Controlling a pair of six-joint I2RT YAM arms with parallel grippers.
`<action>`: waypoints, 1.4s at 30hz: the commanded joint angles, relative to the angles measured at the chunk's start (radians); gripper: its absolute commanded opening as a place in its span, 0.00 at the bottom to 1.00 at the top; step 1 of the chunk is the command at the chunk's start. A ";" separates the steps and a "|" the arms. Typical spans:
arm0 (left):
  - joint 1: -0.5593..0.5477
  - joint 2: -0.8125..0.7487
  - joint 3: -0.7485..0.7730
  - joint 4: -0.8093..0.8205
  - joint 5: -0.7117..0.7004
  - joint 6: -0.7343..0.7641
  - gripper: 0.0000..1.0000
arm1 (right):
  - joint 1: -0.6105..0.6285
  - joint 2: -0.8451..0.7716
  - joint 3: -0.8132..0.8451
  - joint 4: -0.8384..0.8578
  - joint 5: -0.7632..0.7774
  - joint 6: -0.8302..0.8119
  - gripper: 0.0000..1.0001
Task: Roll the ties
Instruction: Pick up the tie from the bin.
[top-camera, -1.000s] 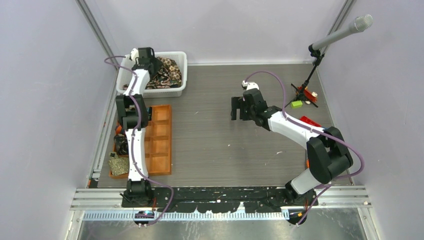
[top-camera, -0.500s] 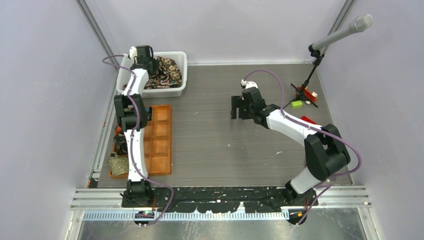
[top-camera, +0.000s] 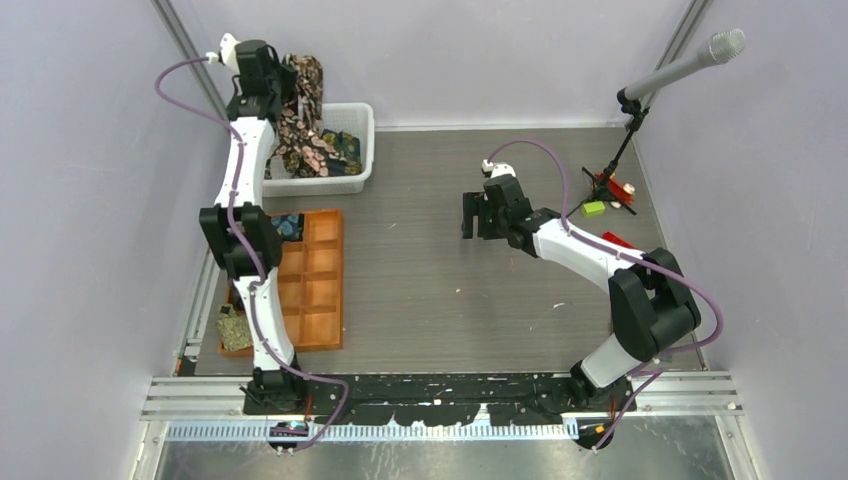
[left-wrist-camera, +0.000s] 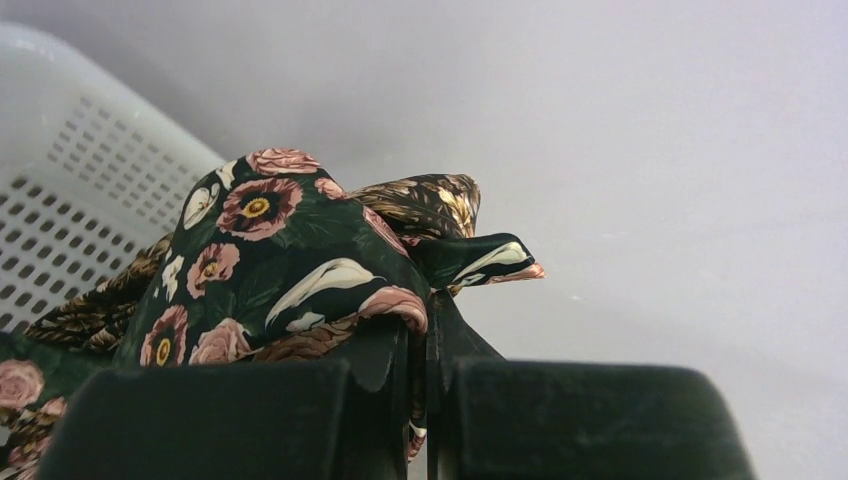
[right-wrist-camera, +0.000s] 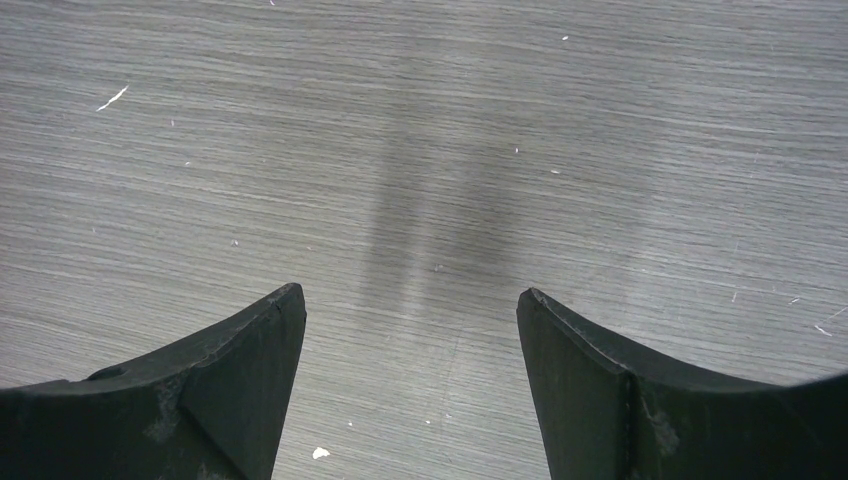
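Observation:
My left gripper (top-camera: 283, 78) is raised above the white mesh basket (top-camera: 364, 150) at the back left and is shut on a black tie with pink-cream flowers (top-camera: 300, 125). That tie hangs from the gripper down into the basket, where more ties (top-camera: 340, 150) lie bunched. In the left wrist view the floral tie (left-wrist-camera: 270, 260) is pinched in the left gripper (left-wrist-camera: 425, 335), with a brown-gold paisley tie (left-wrist-camera: 430, 198) lifted along behind it. My right gripper (top-camera: 468, 215) hovers open over bare table at mid-right, nothing in the right gripper (right-wrist-camera: 408, 295).
An orange compartment tray (top-camera: 330, 275) lies at the left, holding a blue roll (top-camera: 288, 225) and an olive roll (top-camera: 237, 328). A microphone stand (top-camera: 628, 125) and small coloured items (top-camera: 598, 207) sit at the back right. The basket wall (left-wrist-camera: 60, 200) is close on the left.
The left gripper shut on the floral tie inside the basket, then rose toward the back wall, pulling the tie up. The right gripper stayed still and open.

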 joint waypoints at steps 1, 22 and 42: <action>0.008 -0.124 0.052 0.009 0.004 0.038 0.00 | -0.002 -0.015 0.034 0.013 0.007 0.006 0.82; 0.008 -0.212 -0.132 -0.006 0.079 0.043 0.49 | -0.002 -0.027 0.023 0.013 0.026 0.012 0.82; 0.009 -0.184 -0.205 -0.034 0.042 0.061 0.29 | -0.003 -0.016 0.031 0.012 0.014 0.010 0.82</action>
